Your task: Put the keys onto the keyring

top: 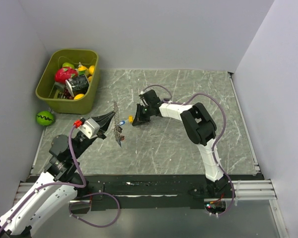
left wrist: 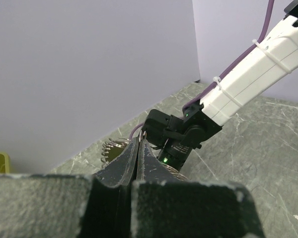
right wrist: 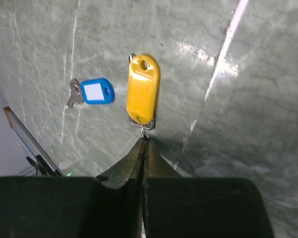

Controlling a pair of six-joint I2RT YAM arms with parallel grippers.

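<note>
Well, closest to the bases, the left gripper [top: 108, 120] was up off the table [top: 188, 99] with its fingers pressed tight together on the keyring [top: 117, 126]. The ring stood on edge in that grip, a thin beaded loop seen almost side-on from above, and the left wrist camera showed its chain-like rim poking out beside the closed fingertips [left wrist: 126, 158].

Just past the ring, two tagged keys lay flat on the marbled surface. The blue tag [right wrist: 97, 92] was the nearer to the ring, a small silver key [right wrist: 74, 94] hanging off its end. The yellow tag [right wrist: 143, 89] lay right beside it, apart from the blue one and not touching it.

Then came the right gripper [right wrist: 144, 144], reaching in low from the other side. Its fingers were shut, tips meeting on the little wire loop at the near end of the yellow tag, which rested on the table. Neither tag was on the ring.

Farther back on the left, a green bin [top: 44, 91] held a jumble of toy fruit, and a small green ball [top: 44, 118] sat on the floor just beside it.
</note>
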